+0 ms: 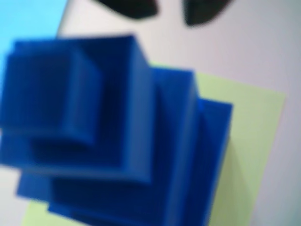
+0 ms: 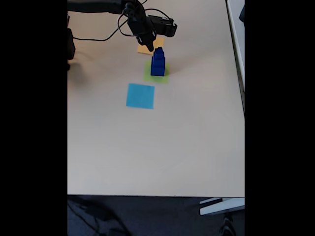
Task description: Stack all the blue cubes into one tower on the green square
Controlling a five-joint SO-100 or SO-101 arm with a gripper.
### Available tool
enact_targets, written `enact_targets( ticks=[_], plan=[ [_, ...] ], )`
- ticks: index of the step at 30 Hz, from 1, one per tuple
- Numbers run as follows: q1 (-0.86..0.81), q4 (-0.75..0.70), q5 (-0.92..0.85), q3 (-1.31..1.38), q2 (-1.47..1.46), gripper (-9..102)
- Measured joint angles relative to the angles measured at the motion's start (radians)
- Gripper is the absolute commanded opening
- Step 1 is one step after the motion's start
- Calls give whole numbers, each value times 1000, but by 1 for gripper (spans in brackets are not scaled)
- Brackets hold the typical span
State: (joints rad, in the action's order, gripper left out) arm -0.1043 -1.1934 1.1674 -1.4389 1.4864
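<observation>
The smallest blue cube [image 1: 47,94] is topping the tower of blue cubes [image 2: 158,63], which is sitting on the green square [image 2: 156,73] beside the end effector [image 1: 170,12]. In the wrist view its dark fingertips are standing apart with nothing between them. The layers are looking offset, so a brush from a fingertip could be toppling the tower. The wrist view is blurring the cube edges and cutting off the base; in the fixed view separate cubes are too small to count.
</observation>
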Motion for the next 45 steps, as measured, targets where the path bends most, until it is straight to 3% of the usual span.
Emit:
enact_targets(
  ticks=[45],
  plan=[
    [0,-55,-21,80,-49,0]
  ],
)
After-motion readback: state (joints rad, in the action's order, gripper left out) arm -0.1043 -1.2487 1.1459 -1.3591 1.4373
